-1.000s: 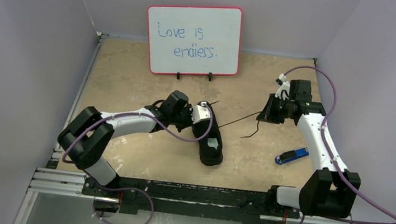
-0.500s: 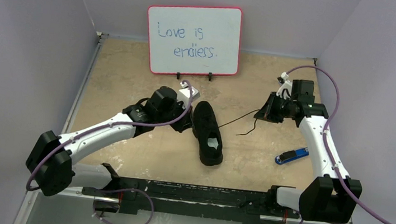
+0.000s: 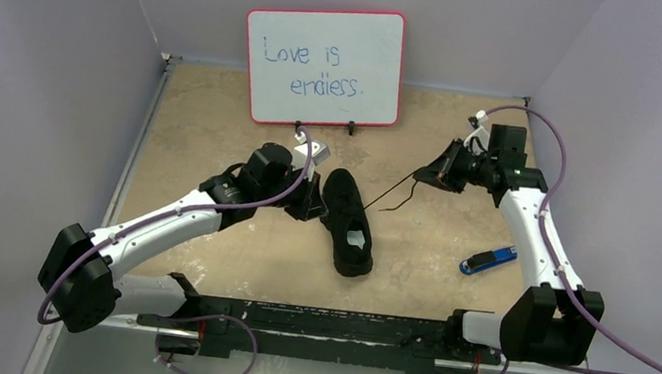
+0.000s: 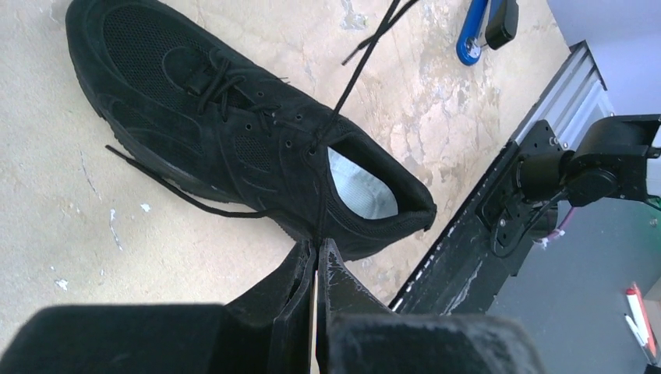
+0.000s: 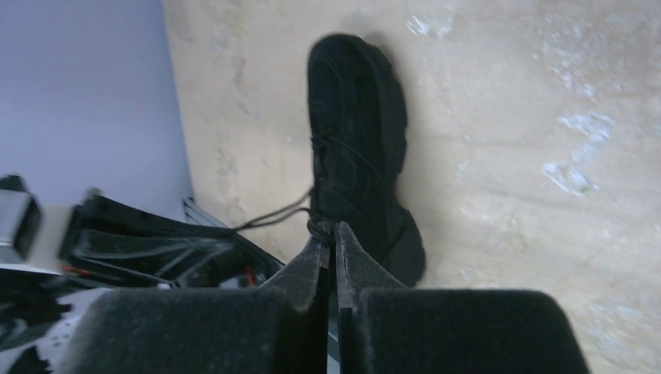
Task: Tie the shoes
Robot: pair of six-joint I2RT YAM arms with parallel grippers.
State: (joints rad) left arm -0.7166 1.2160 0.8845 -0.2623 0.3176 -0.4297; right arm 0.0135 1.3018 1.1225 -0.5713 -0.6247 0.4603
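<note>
The all-black shoe lies on the table, toe away from the arms, pale grey inner sole showing. It also shows in the left wrist view and the right wrist view. My left gripper is at the shoe's left side, shut on one thin black lace that runs from the eyelets into the jaws. My right gripper is right of the shoe and raised, shut on the other lace, which runs straight to the shoe. The pinched lace shows at the right fingertips.
A blue-and-black stick-shaped gadget lies at the right, near the right arm's base; it also shows in the left wrist view. A red-framed whiteboard stands at the back. Purple walls close in the left and right sides.
My left gripper has lifted at the shoe's left side, holding a lace. My right gripper has lifted and moved back, pulling its lace straighter.
</note>
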